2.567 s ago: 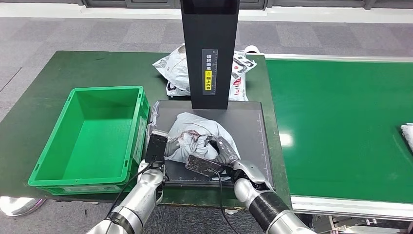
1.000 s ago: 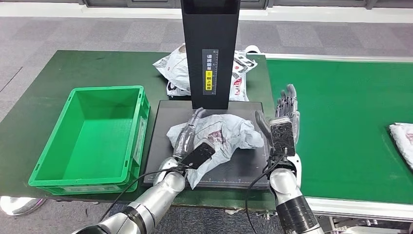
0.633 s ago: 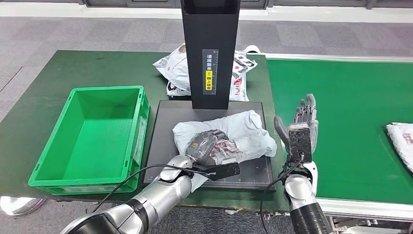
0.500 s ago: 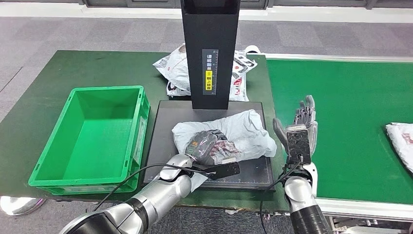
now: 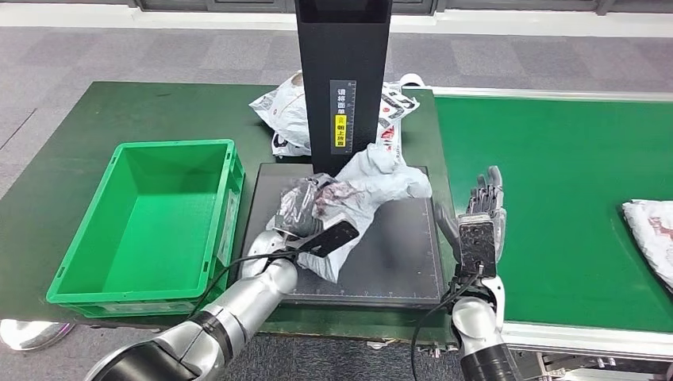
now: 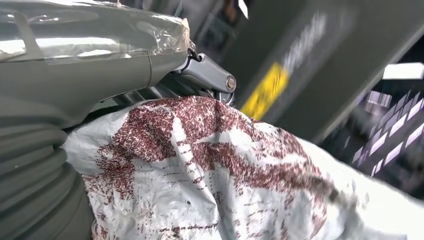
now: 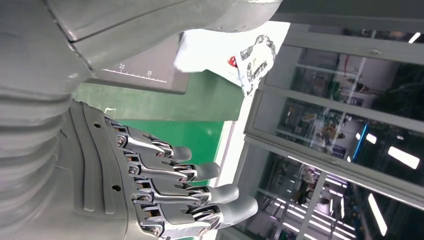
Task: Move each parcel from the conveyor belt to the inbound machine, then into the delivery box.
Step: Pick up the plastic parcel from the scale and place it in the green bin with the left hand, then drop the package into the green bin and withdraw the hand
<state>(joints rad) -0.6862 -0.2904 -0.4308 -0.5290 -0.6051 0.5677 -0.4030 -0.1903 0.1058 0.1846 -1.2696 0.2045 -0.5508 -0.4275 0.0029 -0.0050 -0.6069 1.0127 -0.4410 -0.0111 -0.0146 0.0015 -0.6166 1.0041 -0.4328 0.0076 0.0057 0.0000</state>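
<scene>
the left hand [image 5: 300, 208] is mostly buried in the crumpled grey parcel [image 5: 357, 194]; its fingers cannot be made out. the scanner column [image 5: 342, 79] is cut off by the top edge and hides part of the white bags [image 5: 282, 111] behind it. a second parcel [image 5: 652, 230] is cut off at the right edge. the column label [image 6: 262, 90] is motion-blurred in the left wrist view.

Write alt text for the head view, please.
The left hand grips a crumpled white parcel above the black scanner platform, beside an empty green box. The right hand is open over the green conveyor belt.
</scene>
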